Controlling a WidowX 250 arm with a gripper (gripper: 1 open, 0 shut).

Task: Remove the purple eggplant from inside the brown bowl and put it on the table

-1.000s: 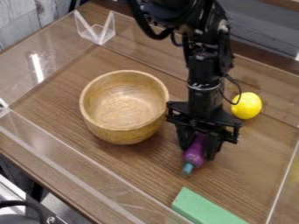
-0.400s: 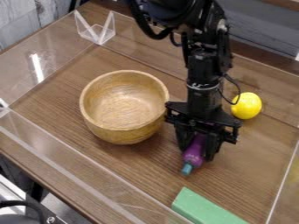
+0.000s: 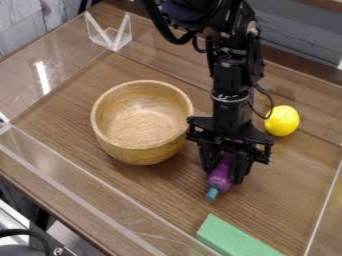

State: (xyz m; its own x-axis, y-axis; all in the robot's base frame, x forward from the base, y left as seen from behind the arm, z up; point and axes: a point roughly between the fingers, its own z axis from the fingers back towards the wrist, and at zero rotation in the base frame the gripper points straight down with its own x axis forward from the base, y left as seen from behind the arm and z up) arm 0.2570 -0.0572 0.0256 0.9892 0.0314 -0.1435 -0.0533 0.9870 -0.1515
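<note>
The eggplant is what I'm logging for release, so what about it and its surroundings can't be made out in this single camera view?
- Purple eggplant: upper half hidden behind the fingers; only the lower part and stem tip show.
- Whether the eggplant touches the table: too small to tell.
- Green block: cut off by the bottom edge.
- Lemon: only its left edge crossed by a thin cable of the arm.

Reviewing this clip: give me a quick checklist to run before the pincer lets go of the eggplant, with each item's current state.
1. Eggplant out of the bowl: ok.
2. Pincer shut on eggplant: ok.
3. Eggplant resting on the table: cannot tell; its lower tip looks at the surface.
4. Drop spot apart from the bowl: ok.
5. Lemon apart from the drop spot: ok.
6. Green block apart from the eggplant: ok, though close.
</note>
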